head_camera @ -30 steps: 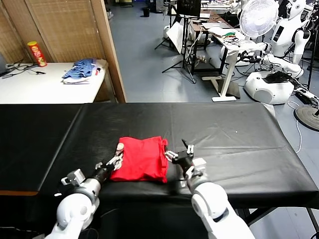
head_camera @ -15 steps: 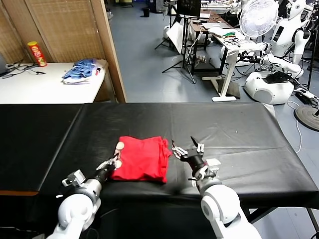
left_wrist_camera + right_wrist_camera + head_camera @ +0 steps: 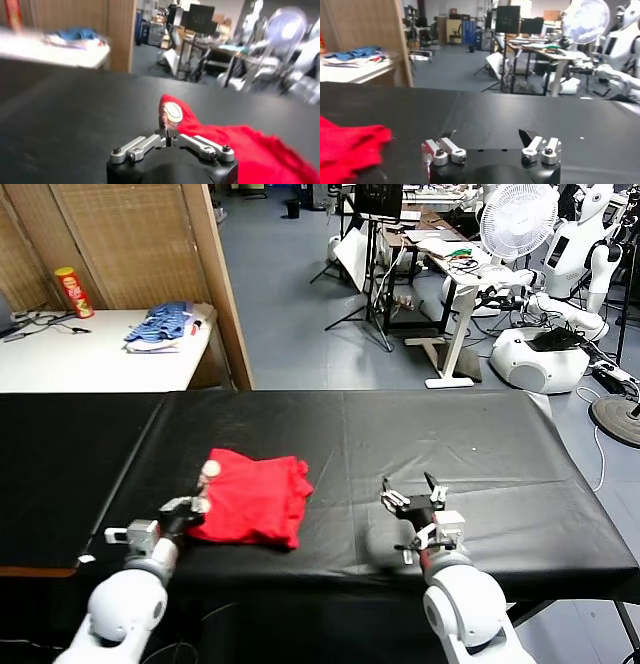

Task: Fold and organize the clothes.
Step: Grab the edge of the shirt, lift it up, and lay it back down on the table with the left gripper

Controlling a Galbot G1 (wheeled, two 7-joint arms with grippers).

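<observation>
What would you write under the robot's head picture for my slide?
Left gripper shut on the folded red T-shirt at its edge on the black table, right gripper open beside it.

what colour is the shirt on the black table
Bright red. The shirt shows best in the head view.

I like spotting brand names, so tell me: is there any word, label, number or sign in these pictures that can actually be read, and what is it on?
None can be read.
Red-and-yellow cylindrical can on the white side table: it carries print, too small to read.
Dark monitor screen at the back of the room: no legible text.
Folded bright red cotton T-shirt on the black table: no lettering shows; a small pale patch by the left gripper is unreadable.
</observation>
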